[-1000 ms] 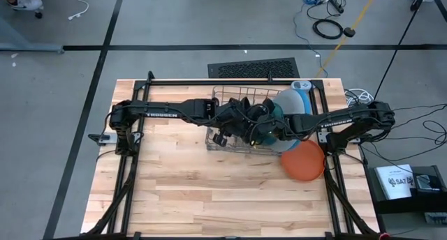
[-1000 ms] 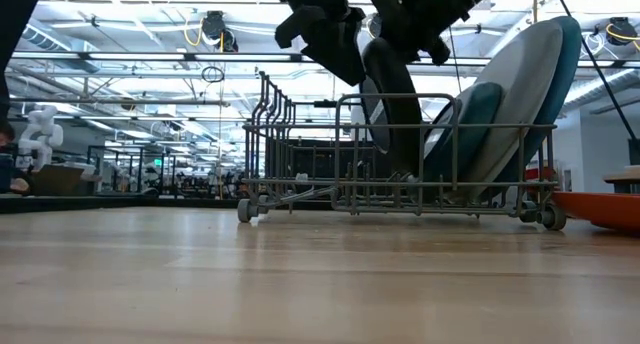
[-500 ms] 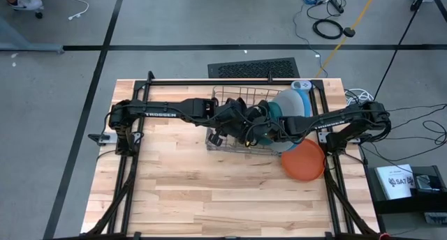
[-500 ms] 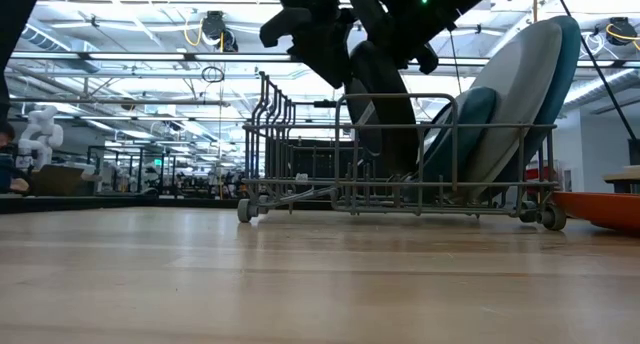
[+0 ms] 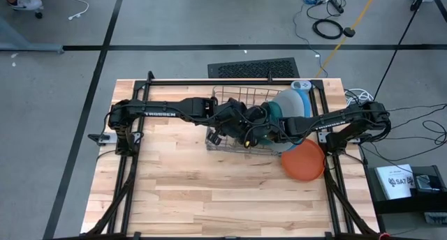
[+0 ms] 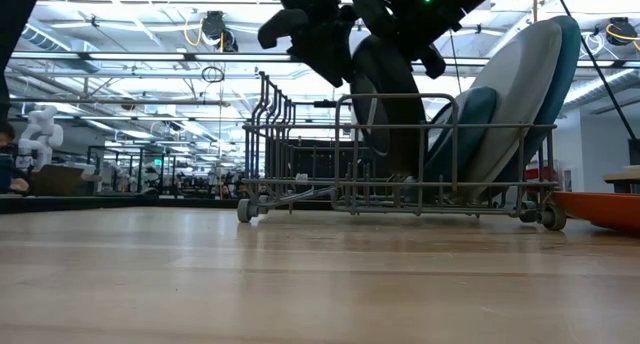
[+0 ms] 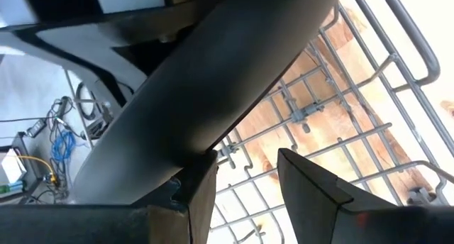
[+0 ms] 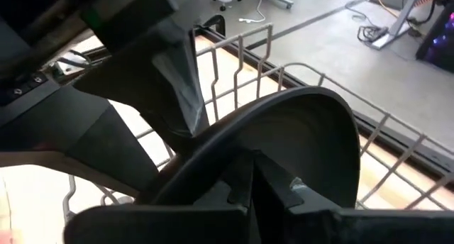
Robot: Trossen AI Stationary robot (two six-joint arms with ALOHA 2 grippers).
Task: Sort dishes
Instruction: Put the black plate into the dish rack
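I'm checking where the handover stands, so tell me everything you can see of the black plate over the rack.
The black plate is round, dark and matte, standing on edge inside the wire dish rack, tilted slightly, beside the teal plate. The right gripper is shut on its rim. The left gripper is at the plate's edge with fingers apart; whether they touch it cannot be told.
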